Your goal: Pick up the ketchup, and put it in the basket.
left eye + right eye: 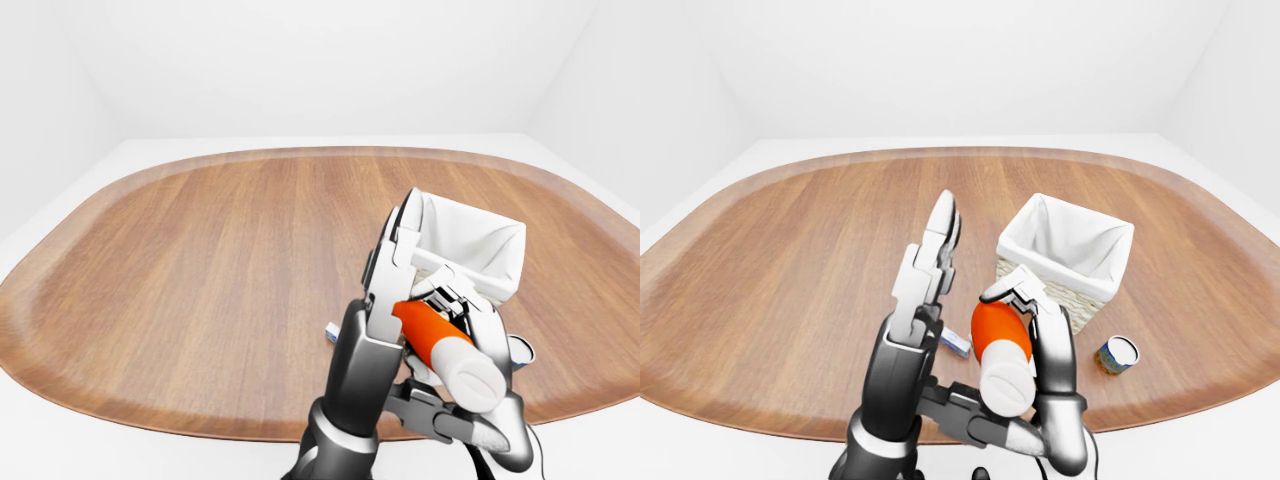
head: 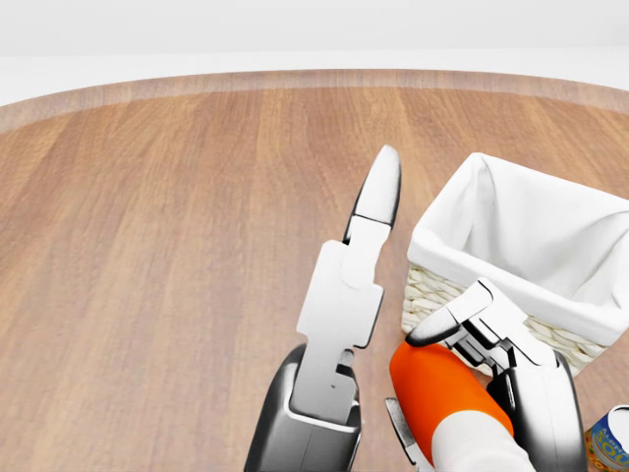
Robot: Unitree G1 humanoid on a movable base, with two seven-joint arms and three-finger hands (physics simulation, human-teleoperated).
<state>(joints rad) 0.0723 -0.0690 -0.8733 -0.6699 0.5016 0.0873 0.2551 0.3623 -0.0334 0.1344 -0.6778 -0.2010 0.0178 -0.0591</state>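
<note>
The ketchup is an orange-red bottle with a white cap, lying tilted with the cap towards the bottom of the right-eye view. My right hand holds it above the table. Two fingers curl over the bottle, and one long finger of my left hand stands straight up beside it on the left. The basket is wicker with a white cloth lining. It stands just above and to the right of the hand and looks empty. In the head view the bottle is close to the basket's near wall. My left hand is in view.
The oval wooden table has a raised rim. A small can with a blue label stands to the right of the hand, below the basket. A small blue and white box lies on the table behind the hand.
</note>
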